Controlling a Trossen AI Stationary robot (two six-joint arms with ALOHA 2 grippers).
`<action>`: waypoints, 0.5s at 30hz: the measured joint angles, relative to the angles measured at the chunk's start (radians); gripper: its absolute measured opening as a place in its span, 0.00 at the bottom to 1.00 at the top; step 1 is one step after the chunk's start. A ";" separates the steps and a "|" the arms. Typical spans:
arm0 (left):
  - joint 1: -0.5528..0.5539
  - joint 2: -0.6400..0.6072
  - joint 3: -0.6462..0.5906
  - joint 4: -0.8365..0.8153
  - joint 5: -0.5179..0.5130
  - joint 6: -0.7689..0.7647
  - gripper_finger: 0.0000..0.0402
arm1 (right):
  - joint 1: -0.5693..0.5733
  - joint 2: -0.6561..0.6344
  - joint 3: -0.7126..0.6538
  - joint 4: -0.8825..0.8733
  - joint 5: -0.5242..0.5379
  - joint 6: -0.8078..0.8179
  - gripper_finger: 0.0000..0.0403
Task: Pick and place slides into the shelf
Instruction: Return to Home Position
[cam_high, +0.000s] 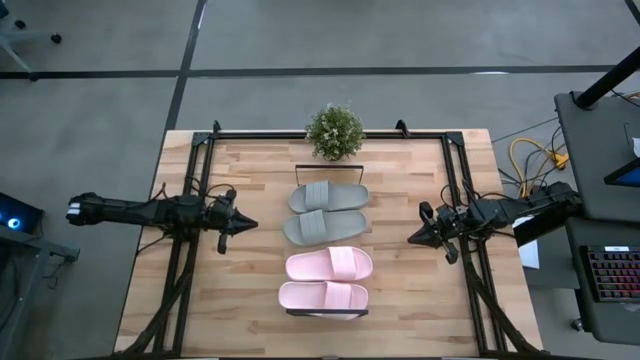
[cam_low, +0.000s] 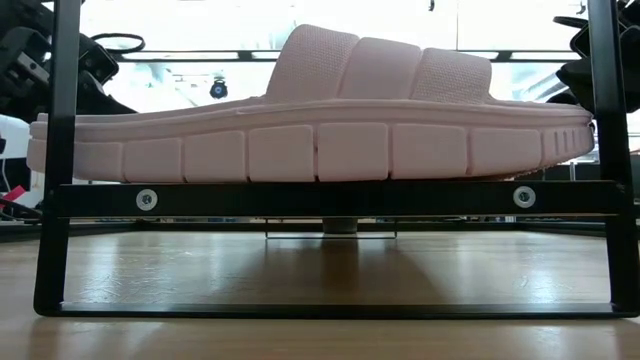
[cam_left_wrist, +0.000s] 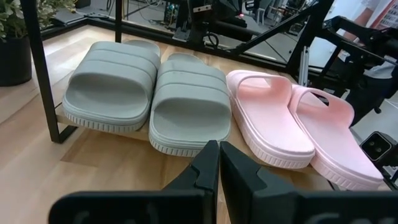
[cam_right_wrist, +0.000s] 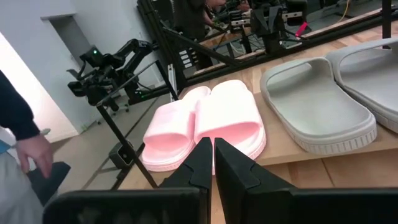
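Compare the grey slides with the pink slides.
The grey slides are grey, the pink slides pale pink. The grey slides lie at the end of the shelf by the plant, the pink slides at the other end. The grey slides' straps sit toward the left arm, the pink slides' toward the right arm. Both pairs lie flat across the shelf.

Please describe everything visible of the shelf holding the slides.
The shelf is a long, narrow light-wood board carried low above the table by thin black metal end frames. It runs level from the plant toward the table's near edge. Two grey slides and two pink slides lie across it in a row. The left gripper and right gripper wait at its sides, apart from it.
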 joint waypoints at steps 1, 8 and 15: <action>0.000 0.000 -0.001 0.002 0.000 0.000 0.00 | 0.000 0.000 0.000 0.000 0.000 0.000 0.02; 0.000 0.007 -0.001 0.001 0.000 0.000 0.00 | 0.000 0.000 0.000 0.000 0.000 0.000 0.02; 0.000 0.007 -0.001 0.001 0.000 0.000 0.00 | 0.000 0.000 0.000 0.000 0.000 0.000 0.02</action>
